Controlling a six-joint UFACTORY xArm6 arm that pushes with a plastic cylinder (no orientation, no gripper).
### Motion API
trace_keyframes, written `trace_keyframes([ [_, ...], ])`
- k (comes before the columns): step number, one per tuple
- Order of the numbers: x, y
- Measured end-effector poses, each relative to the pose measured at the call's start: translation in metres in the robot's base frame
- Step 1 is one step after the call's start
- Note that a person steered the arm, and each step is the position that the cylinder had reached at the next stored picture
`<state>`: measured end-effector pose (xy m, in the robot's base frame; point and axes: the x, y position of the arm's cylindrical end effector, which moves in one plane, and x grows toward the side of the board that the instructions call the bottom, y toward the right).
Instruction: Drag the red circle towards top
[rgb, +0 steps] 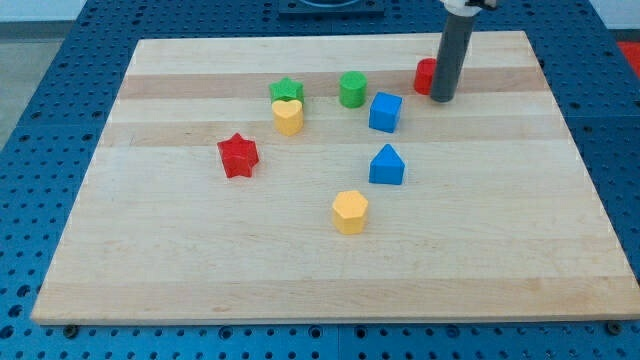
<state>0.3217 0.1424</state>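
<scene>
— How many blocks do we count on the board?
— Eight: two red, the star (238, 155) and the circle (425, 76); two green (287, 91) (352, 89); two yellow (288, 116) (350, 211); two blue (385, 112) (387, 165)
— And rods?
— We see one (451, 55)

open board above red circle (426, 76), blue cube (385, 112) lower-left

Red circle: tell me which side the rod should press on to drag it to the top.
Press the red circle on its lower side, the one facing the view's bottom, and push straight up. It is a short round block, so hit it centred or it may roll aside. My tip now sits at its right, partly covering it, with little board left above.
</scene>
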Motion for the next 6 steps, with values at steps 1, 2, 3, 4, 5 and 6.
trace_keyframes([
  [1,-0.014,-0.002],
  [2,-0.03,-0.002],
  [3,-0.04,-0.002],
  [4,-0.053,0.0],
  [5,-0.055,-0.006],
  [6,-0.057,-0.015],
])
